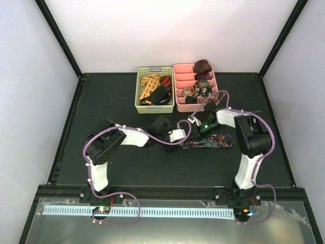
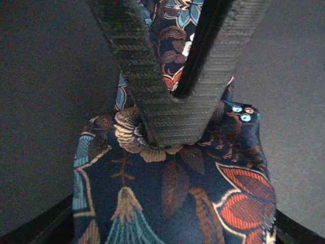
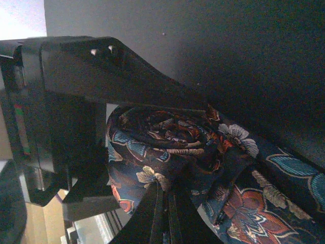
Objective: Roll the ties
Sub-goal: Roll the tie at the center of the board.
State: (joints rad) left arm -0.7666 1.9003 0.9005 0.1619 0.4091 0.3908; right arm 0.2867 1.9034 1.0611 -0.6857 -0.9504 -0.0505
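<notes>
navy floral tie (image 3: 167, 137) half coiled, right gripper (image 3: 165, 195) nipped shut on the roll, left gripper (image 2: 167, 133) clamped on the flat tail; next, i'd say, a tight turn along the strip.

Lab: white-walled booth (image 1: 167, 30), black table (image 1: 127, 168)

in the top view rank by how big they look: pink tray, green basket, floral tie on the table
1-2. pink tray and green basket: about alike, can't rank.
3. floral tie, only partly visible.
</notes>
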